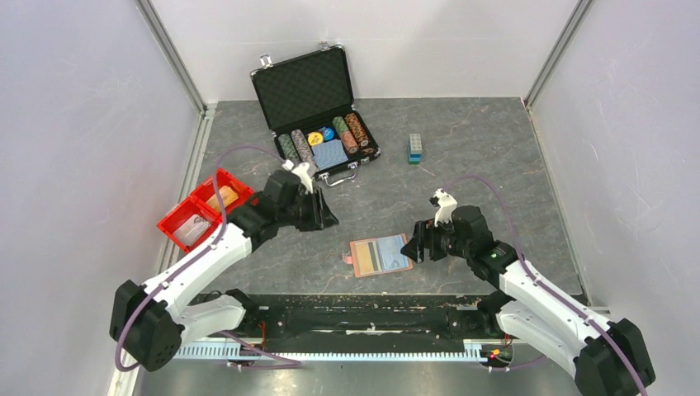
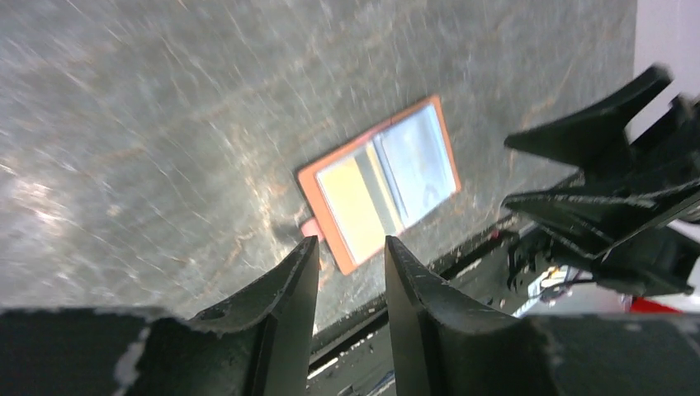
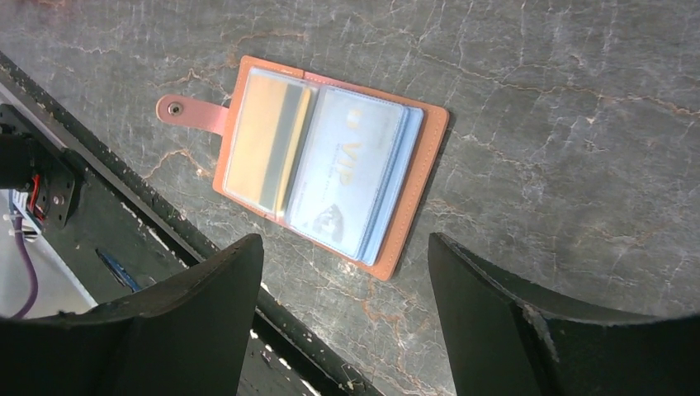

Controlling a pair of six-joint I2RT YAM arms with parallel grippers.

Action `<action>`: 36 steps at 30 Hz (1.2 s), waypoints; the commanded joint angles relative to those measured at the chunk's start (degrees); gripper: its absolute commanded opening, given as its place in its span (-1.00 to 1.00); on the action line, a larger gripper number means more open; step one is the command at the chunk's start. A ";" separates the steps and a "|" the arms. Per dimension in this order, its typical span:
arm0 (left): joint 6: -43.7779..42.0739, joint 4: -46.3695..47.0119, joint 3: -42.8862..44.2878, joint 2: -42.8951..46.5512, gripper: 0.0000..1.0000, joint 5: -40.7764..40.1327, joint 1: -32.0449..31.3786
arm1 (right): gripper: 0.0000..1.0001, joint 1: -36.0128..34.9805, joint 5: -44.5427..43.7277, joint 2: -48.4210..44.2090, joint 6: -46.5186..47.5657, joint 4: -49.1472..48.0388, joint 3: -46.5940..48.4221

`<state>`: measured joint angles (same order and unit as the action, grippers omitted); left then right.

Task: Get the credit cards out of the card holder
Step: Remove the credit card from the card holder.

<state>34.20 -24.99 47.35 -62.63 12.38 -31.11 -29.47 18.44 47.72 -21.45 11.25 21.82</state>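
The table (image 1: 495,148) has a grey, marbled top, veined with pale and rust lines. White walls (image 1: 82,124) close it in on 3 sides, with metal posts in the 2 far corners.

At the far side stands a black case (image 1: 301,87), lid up, with rows of poker chips (image 1: 357,130) in its tray. A small blue-green block (image 1: 415,148) lies to its right. A red bin (image 1: 169,221) with 2 compartments sits at the left edge.

The card holder (image 3: 418,165) lies open and flat near the front edge, between the 2 arms. The credit cards are in its sleeves: an orange-yellow card (image 3: 260,140) on the tab side and a pale blue card (image 3: 347,173) marked "VIP" on the other. The closing tab (image 3: 186,111) rests on the table.

Left tool (image 2: 350,243): fingers a narrow gap apart, holding nothing, raised and aimed at the holder.
Right tool (image 3: 345,239): fingers wide apart, holding nothing, just beside the holder's right edge.

Only the overhead view shows the case, block and bin. Only the right wrist view makes the card print legible. The left wrist view is blurred, yet it alone shows the right tool from the side.
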 commanded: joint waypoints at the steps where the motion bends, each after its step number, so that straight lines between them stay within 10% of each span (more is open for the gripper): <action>1: 5.97 5.98 -5.82 0.20 -0.14 -1.21 -6.03 | 0.52 -2.70 -3.00 -1.32 -0.20 -2.08 -0.26; 20: 9.40 20.08 -11.16 -17.72 -0.04 -6.61 -17.37 | 0.55 -12.21 -11.06 4.50 -7.33 -3.71 2.96; 36: 9.54 17.08 -11.33 -11.44 -0.01 -11.53 -18.46 | 0.56 -12.71 -10.86 4.79 -6.92 -4.65 3.53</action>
<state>42.22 -6.20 35.27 -80.14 5.17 -49.28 -41.80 8.49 52.62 -28.10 9.15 22.41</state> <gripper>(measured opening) 0.482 0.780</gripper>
